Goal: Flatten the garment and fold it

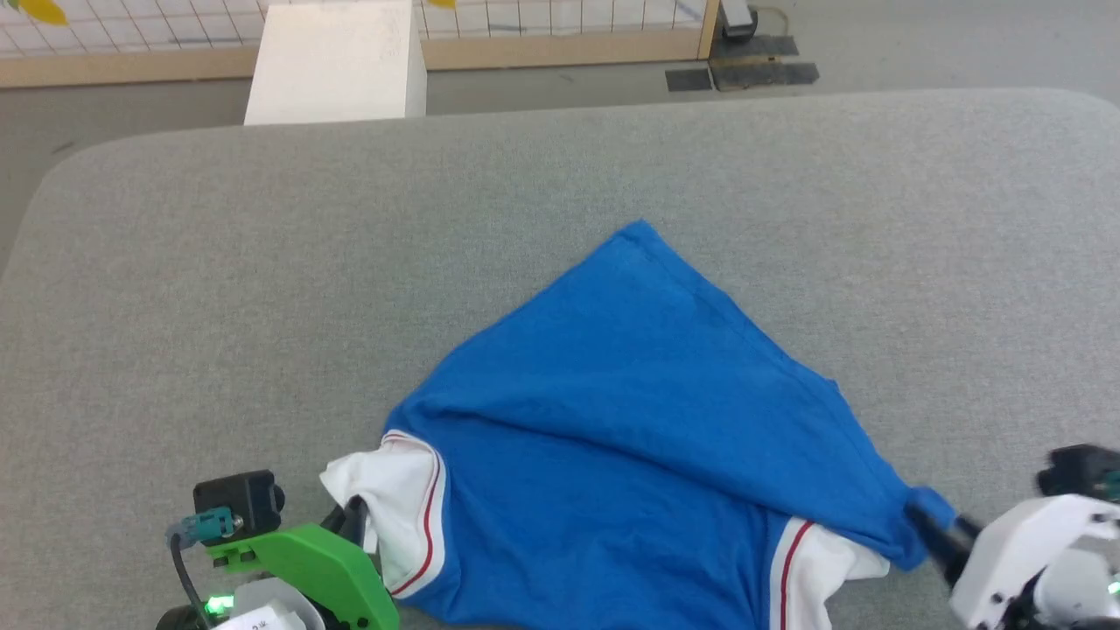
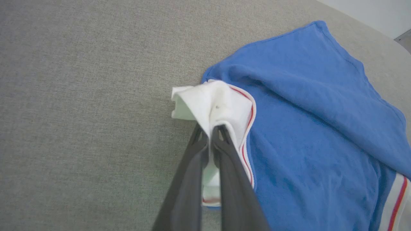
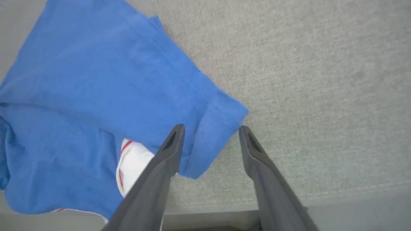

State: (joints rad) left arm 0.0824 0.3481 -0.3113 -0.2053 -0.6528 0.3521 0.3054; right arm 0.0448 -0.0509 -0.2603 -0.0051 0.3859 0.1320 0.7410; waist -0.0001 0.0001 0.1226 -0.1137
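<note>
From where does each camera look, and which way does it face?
Head view: on the head, facing forward and down at the shirt on the table; left pincer lower left, right pincer lower right.
Left wrist view: on the left wrist, along its shut fingers gripping a white sleeve.
Right wrist view: on the right wrist, along its open fingers, a blue corner between them.
Shared: all three show the shirt.
</note>
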